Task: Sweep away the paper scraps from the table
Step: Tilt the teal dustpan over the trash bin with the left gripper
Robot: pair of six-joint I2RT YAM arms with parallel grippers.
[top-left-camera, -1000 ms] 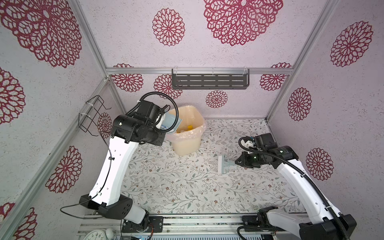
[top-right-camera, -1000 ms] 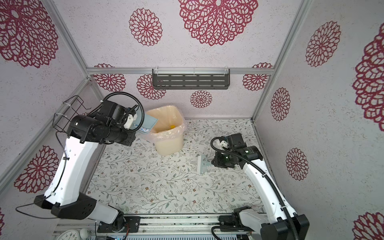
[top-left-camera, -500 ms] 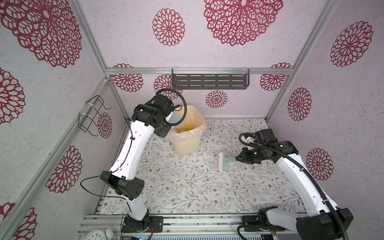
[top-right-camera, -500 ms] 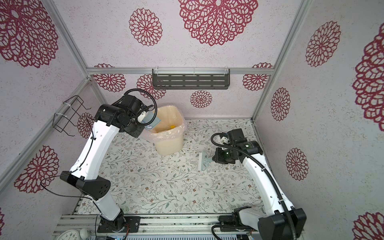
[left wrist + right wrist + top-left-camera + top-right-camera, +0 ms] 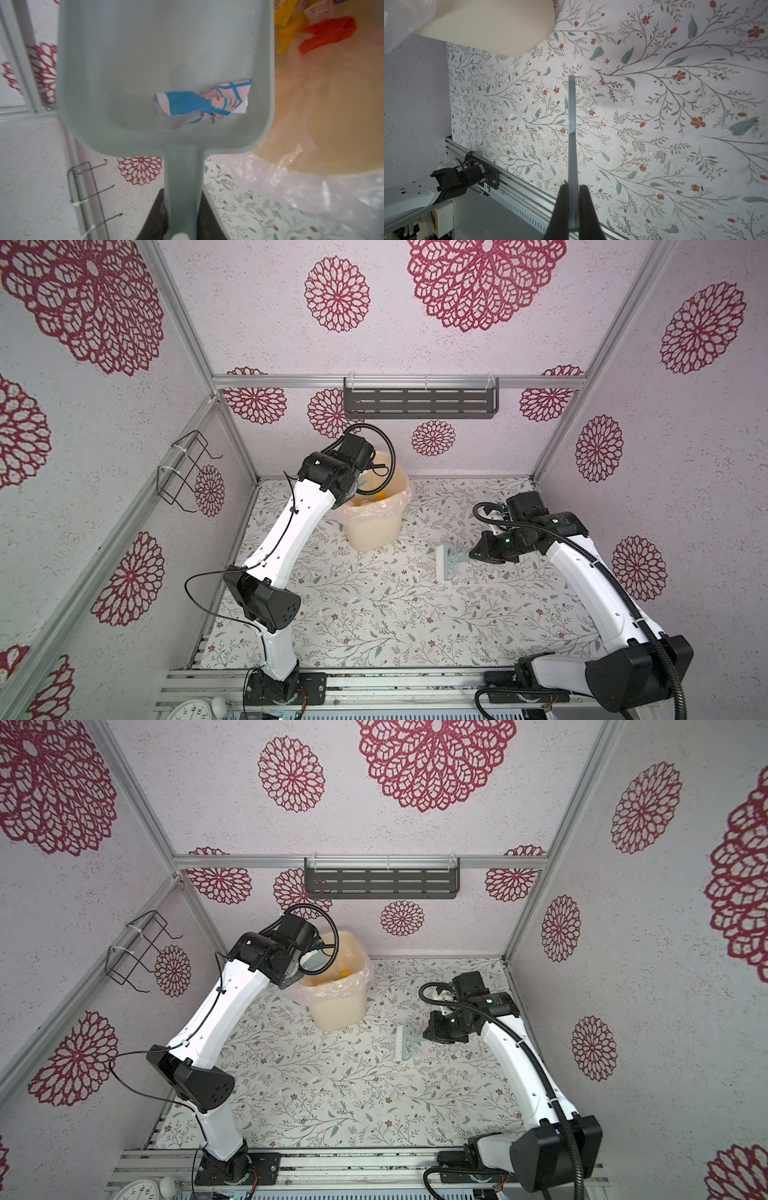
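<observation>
My left gripper (image 5: 181, 199) is shut on the handle of the pale blue dustpan (image 5: 166, 62), held above the rim of the cream bin (image 5: 374, 531). One crumpled paper scrap (image 5: 203, 101), printed blue and pink, lies in the pan. Yellow (image 5: 291, 27) and red (image 5: 328, 33) paper scraps lie inside the bin. My right gripper (image 5: 573, 187) is shut on the handle of the small brush (image 5: 448, 562), whose white bristles hang above the table (image 5: 374, 614) right of the bin. In both top views the left gripper is hidden behind its wrist.
The bin (image 5: 336, 1011) has a clear liner and stands at the back of the table, left of the middle. A wire basket (image 5: 187, 472) hangs on the left wall and a grey shelf (image 5: 419, 402) on the back wall. A metal rail (image 5: 374, 680) runs along the front edge.
My left arm has swung right and towards the back, carrying the dustpan from beside the bin to over its opening. The right gripper and brush have barely shifted.
</observation>
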